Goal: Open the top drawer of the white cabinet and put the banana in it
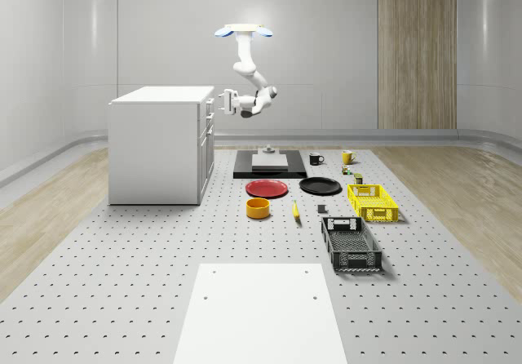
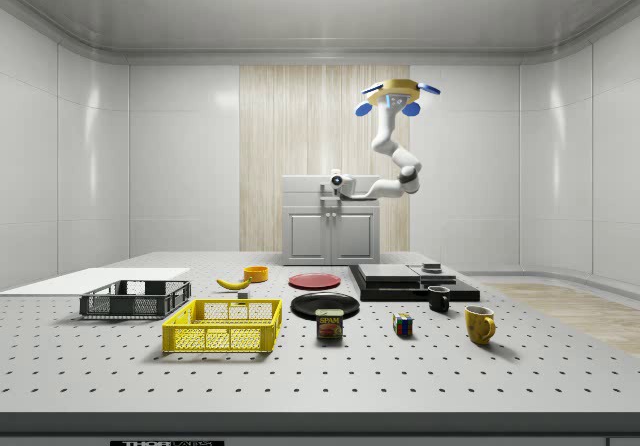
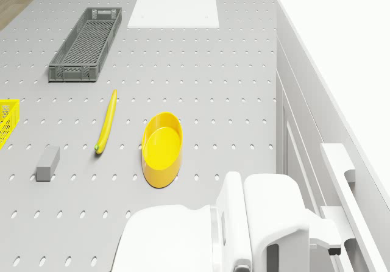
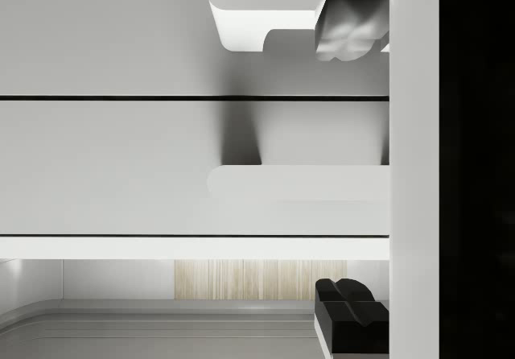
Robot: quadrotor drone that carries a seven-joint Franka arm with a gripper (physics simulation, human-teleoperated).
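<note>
The white cabinet (image 1: pixel 155 152) stands at the whole-scene view's left, its drawers facing the mat. The drone (image 1: pixel 244 30) hovers in front of that face, above cabinet height. Its arm reaches down and holds my gripper (image 1: pixel 220 101) at the top drawer. In the wrist view my gripper (image 4: pixel 350 178) is open. One fingertip (image 4: pixel 350 29) lies on each side of the top drawer's handle (image 4: pixel 298 182). The drawer front sits flush with the cabinet (image 3: pixel 341 40). The banana (image 1: pixel 295 210) lies flat on the mat beside a yellow bowl (image 1: pixel 258 208), well away from the gripper; banana (image 3: pixel 106 121).
A red plate (image 1: pixel 267 188), a black plate (image 1: pixel 320 186), a yellow crate (image 1: pixel 372 201) and a grey crate (image 1: pixel 350 244) lie on the mat. A black platform (image 1: pixel 269 164) and two mugs (image 1: pixel 316 158) sit farther back. A white sheet (image 1: pixel 261 315) lies near the front.
</note>
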